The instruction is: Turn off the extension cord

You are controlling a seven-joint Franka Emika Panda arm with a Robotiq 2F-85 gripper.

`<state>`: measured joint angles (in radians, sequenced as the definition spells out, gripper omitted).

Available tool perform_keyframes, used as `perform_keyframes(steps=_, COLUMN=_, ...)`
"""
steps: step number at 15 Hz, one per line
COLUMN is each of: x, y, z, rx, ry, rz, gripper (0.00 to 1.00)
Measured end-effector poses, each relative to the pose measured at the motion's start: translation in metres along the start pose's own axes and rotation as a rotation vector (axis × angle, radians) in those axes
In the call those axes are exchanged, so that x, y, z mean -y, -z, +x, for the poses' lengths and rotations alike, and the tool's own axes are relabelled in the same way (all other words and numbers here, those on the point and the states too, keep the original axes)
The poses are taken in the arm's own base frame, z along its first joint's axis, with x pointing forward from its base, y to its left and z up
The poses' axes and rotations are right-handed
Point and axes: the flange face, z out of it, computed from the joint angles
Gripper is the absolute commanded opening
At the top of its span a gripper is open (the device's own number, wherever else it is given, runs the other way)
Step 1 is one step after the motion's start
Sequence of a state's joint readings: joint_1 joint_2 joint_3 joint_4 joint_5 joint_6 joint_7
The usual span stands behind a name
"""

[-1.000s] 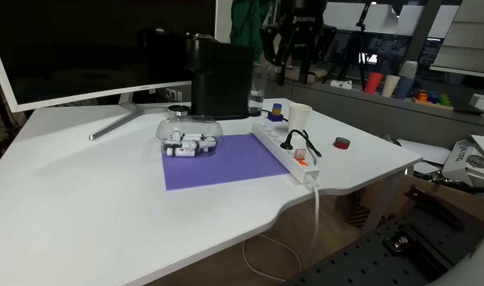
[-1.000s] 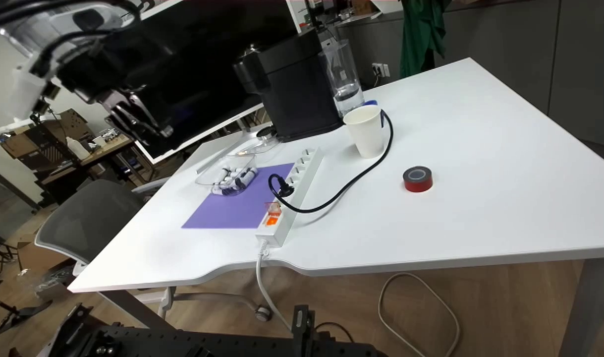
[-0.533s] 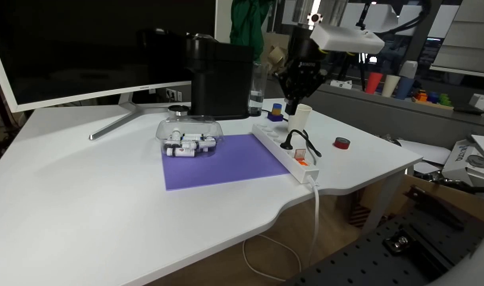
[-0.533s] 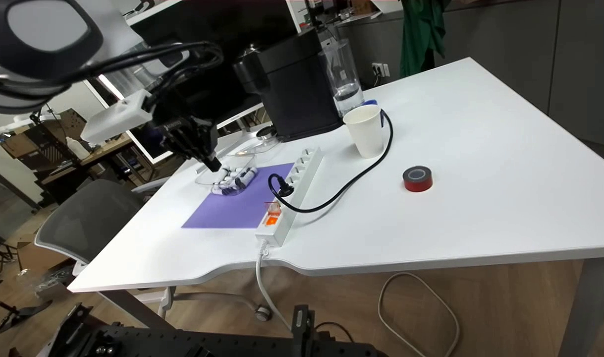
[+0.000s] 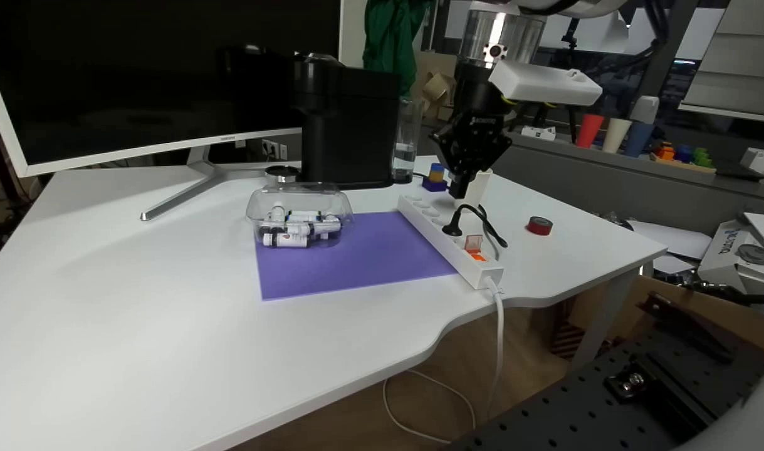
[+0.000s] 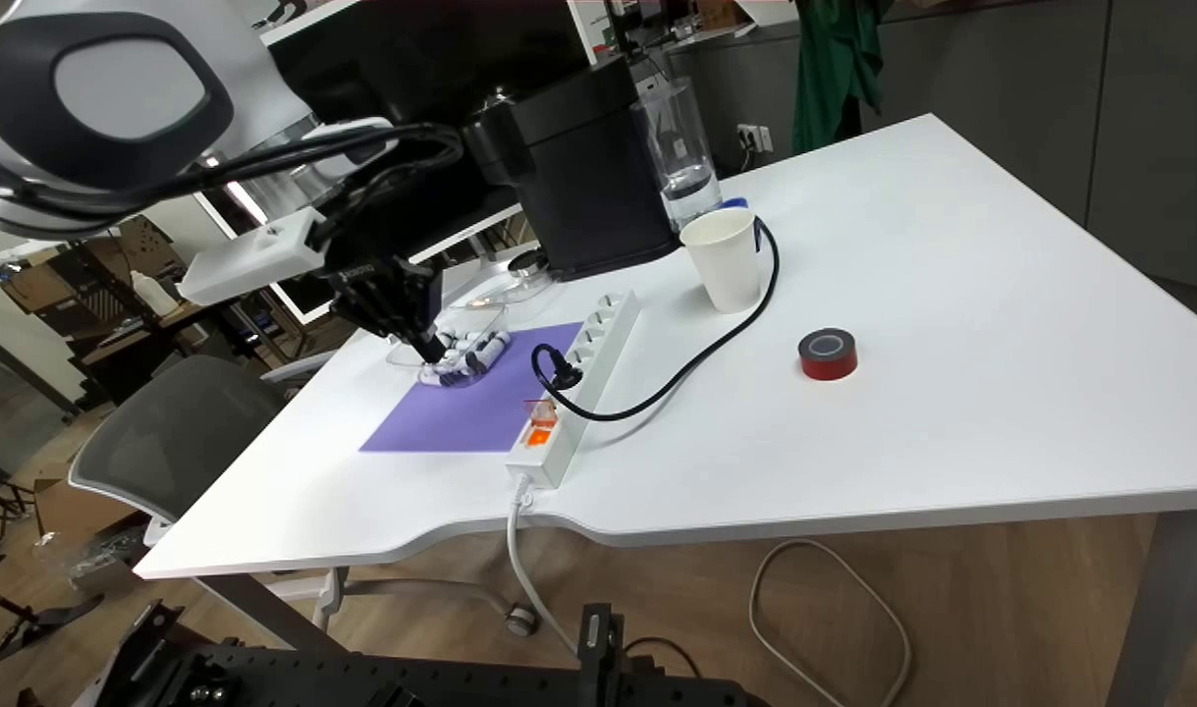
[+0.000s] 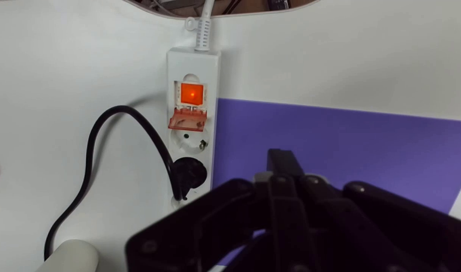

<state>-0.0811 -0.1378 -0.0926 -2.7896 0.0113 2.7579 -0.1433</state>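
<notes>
Your gripper (image 7: 285, 162), in the wrist view, has its fingertips clenched together with nothing between them, probably to give you one firm point for pressing. To its left lies the extension cord (image 7: 211, 121), with the orange switch (image 7: 192, 94) at the end by the edge of the table (image 7: 83, 49). The red cover (image 7: 188, 121) is flipped up, which bares the switch for you, and a bright spot there suggests the power is on, though glare could mislead. In an exterior view, the black plug (image 5: 452, 229) appears just below your fingertips, with the switch nearer and slightly right. In an exterior view, the purple mat (image 6: 470, 417) shows between your fingertips and the switch, which sits well apart, nearer and to the right; your next move likely calls for bringing the gripper that way, clear of the plug, before lowering it.
</notes>
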Motion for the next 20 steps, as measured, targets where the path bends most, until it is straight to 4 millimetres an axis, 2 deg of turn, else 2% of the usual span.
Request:
perform_keyframes(steps=3, x=-0.007, y=-0.009, z=-0.005, rx=0.028, ry=-0.019, rz=-0.003, gripper=0.0)
perform_keyframes(steps=7, x=-0.026, y=-0.032, z=-0.016, rx=0.093, ry=-0.045, rz=-0.014, gripper=0.0)
perform_keyframes(steps=10, x=-0.032, y=-0.049, z=-0.023, rx=0.125, ry=-0.053, rz=-0.023, gripper=0.0)
perform_keyframes(steps=16, x=-0.039, y=-0.079, z=-0.021, rx=0.098, ry=-0.044, rz=-0.042, gripper=0.0)
perform_keyframes(steps=20, x=-0.049, y=-0.092, z=-0.021, rx=0.081, ry=-0.031, rz=-0.062, gripper=0.0)
